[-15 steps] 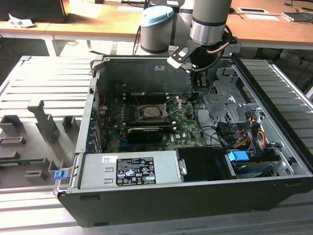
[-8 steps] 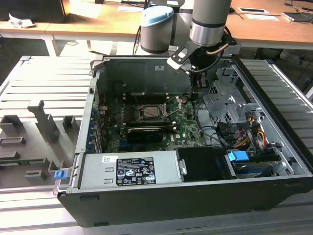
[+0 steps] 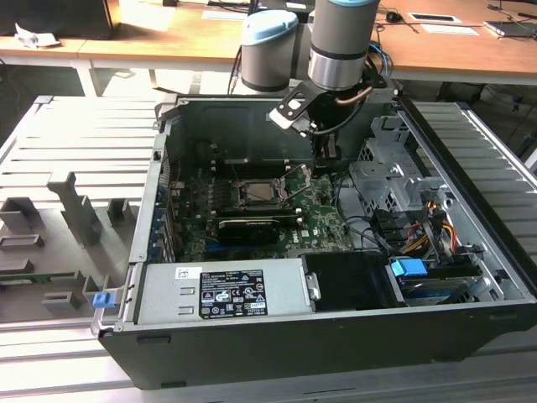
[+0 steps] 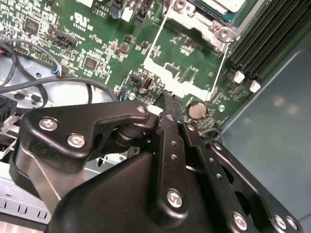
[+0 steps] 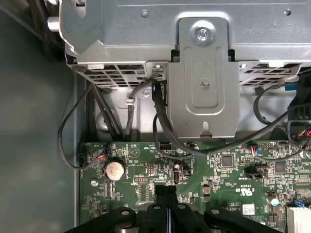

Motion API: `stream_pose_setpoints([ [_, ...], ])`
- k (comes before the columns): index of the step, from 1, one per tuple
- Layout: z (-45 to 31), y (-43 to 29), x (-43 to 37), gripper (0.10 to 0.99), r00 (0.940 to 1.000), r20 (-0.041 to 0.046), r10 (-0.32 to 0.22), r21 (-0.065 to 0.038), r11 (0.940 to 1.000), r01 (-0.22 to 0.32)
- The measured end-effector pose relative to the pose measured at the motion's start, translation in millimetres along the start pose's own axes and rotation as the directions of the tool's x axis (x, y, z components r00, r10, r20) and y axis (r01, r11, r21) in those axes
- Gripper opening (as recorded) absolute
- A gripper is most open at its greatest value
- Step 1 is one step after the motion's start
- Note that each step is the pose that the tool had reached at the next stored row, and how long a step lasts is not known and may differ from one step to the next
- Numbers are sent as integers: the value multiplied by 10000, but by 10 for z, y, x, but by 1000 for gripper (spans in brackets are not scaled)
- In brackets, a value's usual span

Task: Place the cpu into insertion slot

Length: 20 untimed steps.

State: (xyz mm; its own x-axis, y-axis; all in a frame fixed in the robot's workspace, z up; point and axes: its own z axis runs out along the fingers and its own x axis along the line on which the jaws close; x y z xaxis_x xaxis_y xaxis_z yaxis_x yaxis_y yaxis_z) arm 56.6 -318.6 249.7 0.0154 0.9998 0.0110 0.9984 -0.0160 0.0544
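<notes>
Now | pincer [image 4: 167, 98] closed over board [image 4: 97, 41] | coin cell [image 4: 197, 110] beside | cables [image 5: 162, 124] near

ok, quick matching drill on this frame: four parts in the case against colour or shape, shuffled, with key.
Things:
1 gripper
2 coin cell
3 insertion slot
4 memory slots

Descriptions:
a silvery square frame
b round, silver
c black linkage, above the green board
d long parallel black strips

Pairs: 1-c, 2-b, 3-a, 4-d
</notes>
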Motion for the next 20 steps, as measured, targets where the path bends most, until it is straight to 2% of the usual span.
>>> stream_pose_setpoints([
  [8,-4,-78,-1,106,10000,-1,0,-1,10000,0],
  [10,-7,-135,-1,106,10000,0,-2,-1,10000,2],
  [20,-14,-305,-4,106,10000,-1,-1,0,10000,1],
])
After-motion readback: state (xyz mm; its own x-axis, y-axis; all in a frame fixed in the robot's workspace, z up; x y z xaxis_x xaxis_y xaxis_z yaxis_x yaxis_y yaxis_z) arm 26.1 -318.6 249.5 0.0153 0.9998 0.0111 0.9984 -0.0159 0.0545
